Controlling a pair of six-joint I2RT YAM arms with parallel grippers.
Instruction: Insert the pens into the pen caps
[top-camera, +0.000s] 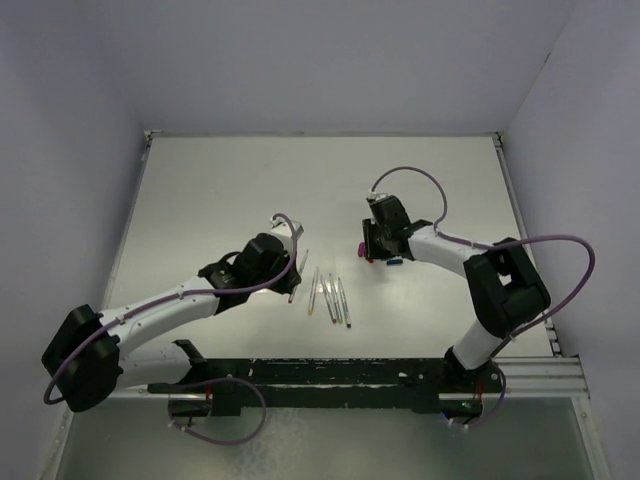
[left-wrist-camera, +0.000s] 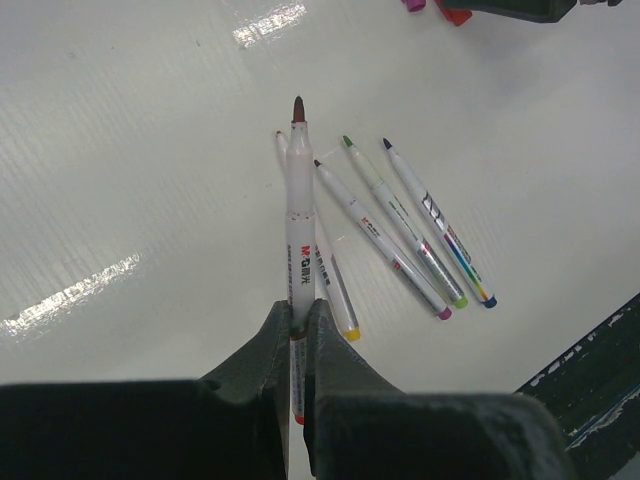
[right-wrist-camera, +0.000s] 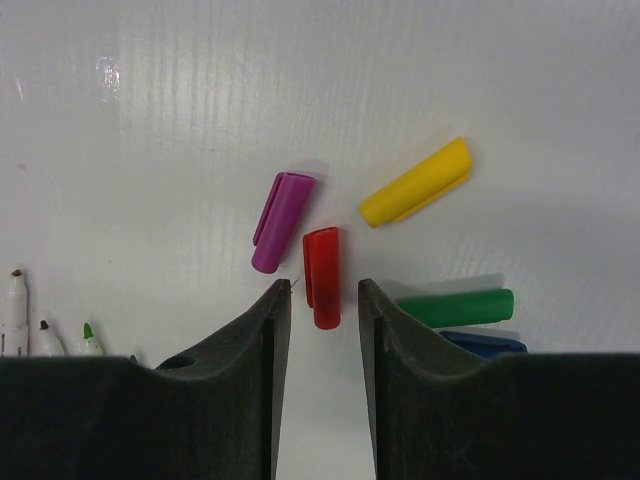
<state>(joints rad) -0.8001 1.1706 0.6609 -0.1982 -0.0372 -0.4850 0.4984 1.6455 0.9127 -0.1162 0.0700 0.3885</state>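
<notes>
My left gripper (left-wrist-camera: 298, 315) is shut on a red-tipped pen (left-wrist-camera: 299, 220) and holds it above the table, tip pointing away. Four more pens lie side by side below it: yellow (left-wrist-camera: 335, 290), purple (left-wrist-camera: 385, 240), green (left-wrist-camera: 405, 225) and blue (left-wrist-camera: 440, 230). In the top view this group of pens (top-camera: 330, 298) lies between the arms. My right gripper (right-wrist-camera: 320, 295) is open, its fingertips on either side of the near end of the red pen cap (right-wrist-camera: 322, 262) without touching it. Around it lie the purple cap (right-wrist-camera: 282, 220), yellow cap (right-wrist-camera: 416, 181), green cap (right-wrist-camera: 458, 306) and blue cap (right-wrist-camera: 485, 343).
The white table (top-camera: 230, 190) is walled at the back and both sides. A black rail (top-camera: 330, 372) runs along the near edge by the arm bases. Purple cables loop off both arms.
</notes>
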